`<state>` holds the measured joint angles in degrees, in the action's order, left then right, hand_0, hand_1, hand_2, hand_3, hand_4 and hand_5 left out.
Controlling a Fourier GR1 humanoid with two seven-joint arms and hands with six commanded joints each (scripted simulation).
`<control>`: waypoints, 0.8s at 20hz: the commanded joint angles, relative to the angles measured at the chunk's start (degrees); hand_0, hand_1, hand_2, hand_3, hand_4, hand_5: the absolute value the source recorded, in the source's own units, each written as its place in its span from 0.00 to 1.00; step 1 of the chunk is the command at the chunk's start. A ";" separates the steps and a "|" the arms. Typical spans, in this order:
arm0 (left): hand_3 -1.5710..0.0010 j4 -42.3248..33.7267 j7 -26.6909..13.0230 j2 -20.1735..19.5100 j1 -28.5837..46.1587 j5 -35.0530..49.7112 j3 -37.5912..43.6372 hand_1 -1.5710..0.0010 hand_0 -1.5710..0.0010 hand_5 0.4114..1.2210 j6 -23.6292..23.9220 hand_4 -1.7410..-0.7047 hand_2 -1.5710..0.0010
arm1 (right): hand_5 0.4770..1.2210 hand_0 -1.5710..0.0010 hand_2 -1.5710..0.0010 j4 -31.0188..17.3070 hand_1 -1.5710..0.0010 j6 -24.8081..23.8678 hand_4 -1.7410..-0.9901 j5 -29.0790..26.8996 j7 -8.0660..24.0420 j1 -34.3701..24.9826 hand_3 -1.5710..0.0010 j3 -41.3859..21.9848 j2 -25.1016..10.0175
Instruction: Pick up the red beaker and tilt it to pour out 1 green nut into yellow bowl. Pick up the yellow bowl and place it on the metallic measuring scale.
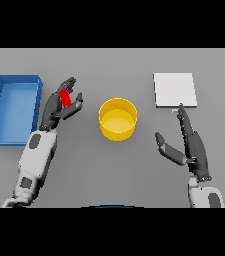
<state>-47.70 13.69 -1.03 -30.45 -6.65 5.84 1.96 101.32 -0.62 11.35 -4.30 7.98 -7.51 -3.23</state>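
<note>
Left hand [59, 106] grips one red beaker [64, 97]; right hand [186, 142] open beside one yellow bowl [117, 119].

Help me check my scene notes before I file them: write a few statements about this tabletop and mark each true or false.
1. The left robot hand is curled round the red beaker. True.
2. The yellow bowl sits on the scale. False: it stands on the grey table, to the left of the scale and apart from it.
3. The right robot hand holds the bowl. False: its fingers are straight and hold nothing.
4. A blue tray lies at the table's left side. True.
5. The beaker is over the bowl. False: it is left of the bowl, near the tray.
</note>
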 commanded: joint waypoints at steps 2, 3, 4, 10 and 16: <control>0.54 1.42 -0.50 -0.11 -1.20 -0.84 0.70 0.63 0.65 0.66 2.80 0.26 0.58 | 0.23 1.00 1.00 -1.00 1.00 -0.32 0.67 0.54 0.88 -1.02 1.00 -0.06 0.19; 0.44 2.57 -1.31 0.05 -2.12 -2.34 0.27 0.50 0.52 0.73 4.93 0.21 0.46 | 0.23 1.00 1.00 -1.24 1.00 -0.26 0.67 0.32 0.32 -0.75 1.00 -0.01 0.31; 0.37 3.31 -1.77 -0.11 -3.07 -3.81 -0.35 0.40 0.42 0.78 5.67 0.18 0.37 | 0.23 1.00 1.00 -1.13 1.00 -0.16 0.67 0.24 0.29 -0.62 1.00 0.02 0.24; 0.14 3.46 0.14 -0.01 -2.93 -4.01 -1.22 0.11 0.11 0.94 5.29 0.19 0.10 | 0.22 1.00 1.00 -2.11 1.00 -0.11 0.65 -0.14 -0.56 -1.15 1.00 -0.08 0.92; 0.04 -2.11 0.40 -0.46 -3.33 3.26 1.16 0.03 0.03 0.90 -0.37 0.05 0.03 | 0.22 1.00 1.00 -1.13 1.00 -0.12 0.67 0.21 -0.96 -0.64 1.00 0.14 0.00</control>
<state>-49.84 14.23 -1.52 -33.83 -3.31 7.01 1.53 100.20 -0.74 11.56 -5.37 7.34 -7.36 -3.24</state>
